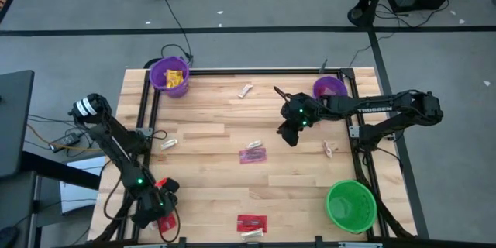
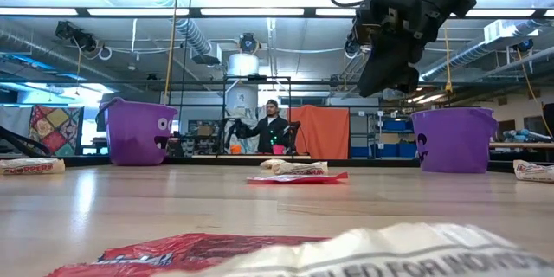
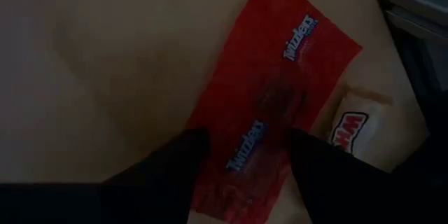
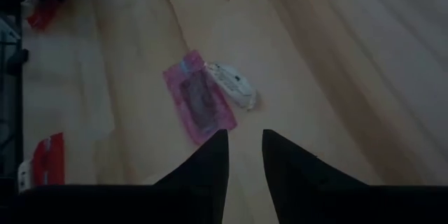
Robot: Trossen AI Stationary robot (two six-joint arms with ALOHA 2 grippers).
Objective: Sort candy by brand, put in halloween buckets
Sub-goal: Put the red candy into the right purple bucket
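Low over the table's near left corner, my left gripper [image 1: 160, 211] [image 3: 245, 159] is open, its two fingers standing on either side of a red wrapped candy [image 3: 276, 98] [image 1: 167, 222] that lies flat on the wood. Whether the tips touch the wrapper, I cannot tell. A small white candy [image 3: 352, 121] lies beside the red one. My right gripper [image 1: 289, 134] [image 4: 245, 147] hangs above the table's middle right with a narrow gap and nothing between its fingers. Ahead of it lie a pink candy [image 4: 199, 99] [image 1: 253, 155] and a white candy [image 4: 233, 85].
Two purple buckets stand at the far edge, one [image 1: 169, 75] with yellow candy inside, the other [image 1: 329, 87] by the right arm. The green bucket [image 1: 350, 205] stands at the near right. Another red candy [image 1: 250, 222] and a white one [image 1: 250, 233] lie at the near edge, and more sweets [image 1: 246, 89] [image 1: 328, 148] are scattered about.
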